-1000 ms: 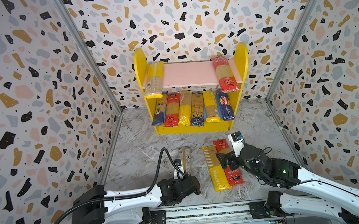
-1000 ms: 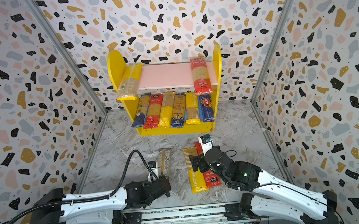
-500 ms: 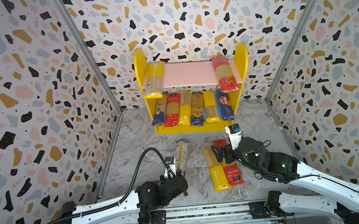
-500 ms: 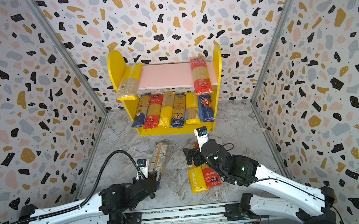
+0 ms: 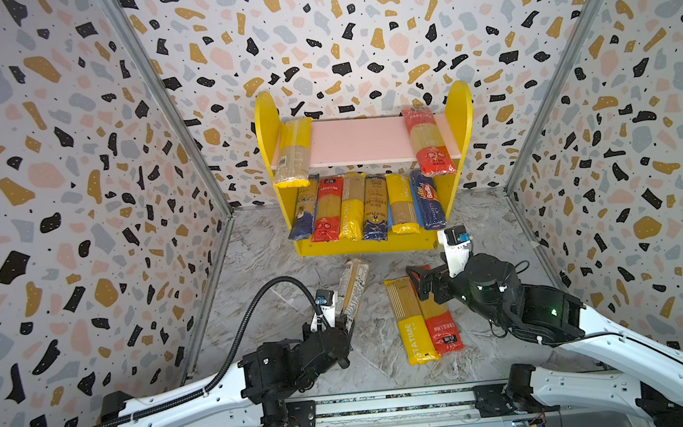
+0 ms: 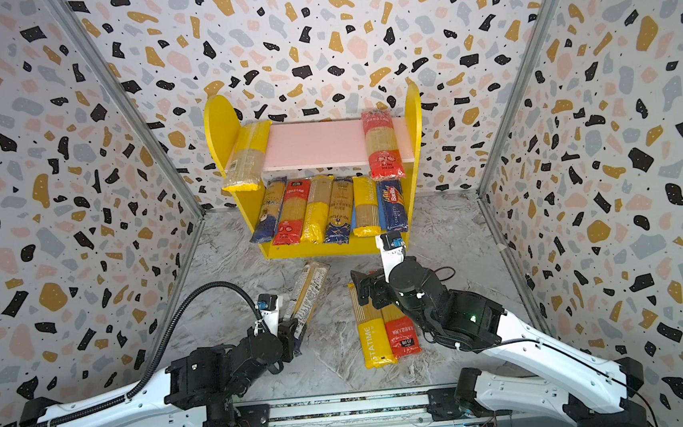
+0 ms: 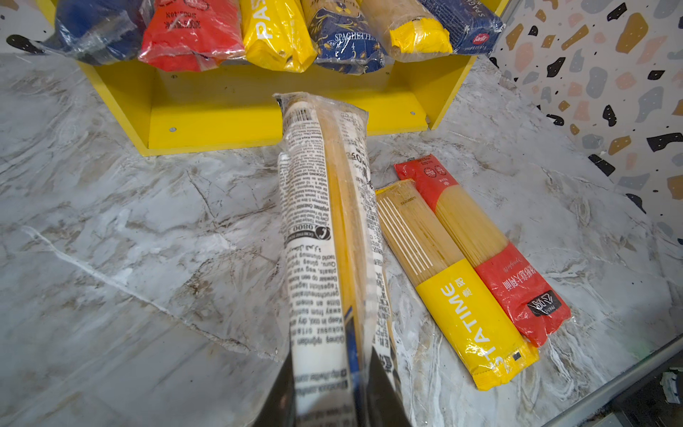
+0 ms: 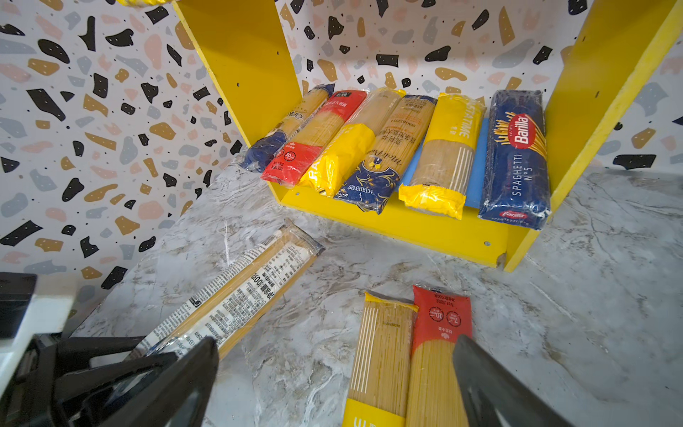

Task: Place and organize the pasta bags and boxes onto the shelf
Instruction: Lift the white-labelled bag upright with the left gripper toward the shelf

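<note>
My left fingers [image 7: 281, 401] are clamped tight on the near end of a clear spaghetti bag [image 7: 325, 229] with a white printed label. My left wrist view shows one finger on each side of it. In both top views that grip is mostly hidden behind my own wrist. There the bag points away from me toward the shelf [image 5: 459, 105], at a slight slant. I cannot tell whether its far end touches the bench [image 5: 261, 271].

Near it a yellow STATIME pack [image 7: 456, 295] and a red pack [image 7: 493, 255] lie touching, side by side. My right fingers [image 8: 488, 384] are spread wide over their far ends and grasp nothing. My right wrist view cuts off the packs' near ends.

That view shows the blue lower board [image 8: 476, 162] most plainly: six packs in a row, the Barilla pack [image 8: 517, 155] next to a yellow side panel. The pink upper board [image 5: 361, 142], seen only in the top views, carries a yellow-ended pack [image 5: 291, 151] at the left and a red-ended pack [image 5: 428, 141] at the right, both overhanging its front edge.
</note>
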{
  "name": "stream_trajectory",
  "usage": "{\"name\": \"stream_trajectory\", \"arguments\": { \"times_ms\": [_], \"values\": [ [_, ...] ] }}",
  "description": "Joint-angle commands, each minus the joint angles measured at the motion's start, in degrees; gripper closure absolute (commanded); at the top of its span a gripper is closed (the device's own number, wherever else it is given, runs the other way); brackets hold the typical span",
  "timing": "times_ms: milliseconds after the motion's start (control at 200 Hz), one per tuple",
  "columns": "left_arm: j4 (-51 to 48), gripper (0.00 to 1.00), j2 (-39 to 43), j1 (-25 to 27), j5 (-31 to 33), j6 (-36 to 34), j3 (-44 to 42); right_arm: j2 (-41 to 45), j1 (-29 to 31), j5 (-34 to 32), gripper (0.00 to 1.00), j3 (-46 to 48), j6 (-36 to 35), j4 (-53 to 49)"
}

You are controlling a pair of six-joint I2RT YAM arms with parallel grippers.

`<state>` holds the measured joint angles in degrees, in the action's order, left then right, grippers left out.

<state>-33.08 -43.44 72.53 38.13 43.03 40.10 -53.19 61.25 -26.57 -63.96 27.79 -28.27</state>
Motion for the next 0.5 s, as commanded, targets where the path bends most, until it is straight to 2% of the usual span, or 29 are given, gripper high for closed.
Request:
{"name": "stream_trajectory", "arguments": {
  "times_ms": [0,496],
  "values": [
    [6.02,1.00,1.20,0.07,4.19,-4.31,4.93,0.95,0.21,-1.36,0.01,-2.70,-0.97,-1.35],
    [5.94,1.00,-3.17,0.07,5.97,-13.47,15.88,2.02,0.19,-3.66,0.01,-4.77,-1.11,-3.37]
  ]
}}
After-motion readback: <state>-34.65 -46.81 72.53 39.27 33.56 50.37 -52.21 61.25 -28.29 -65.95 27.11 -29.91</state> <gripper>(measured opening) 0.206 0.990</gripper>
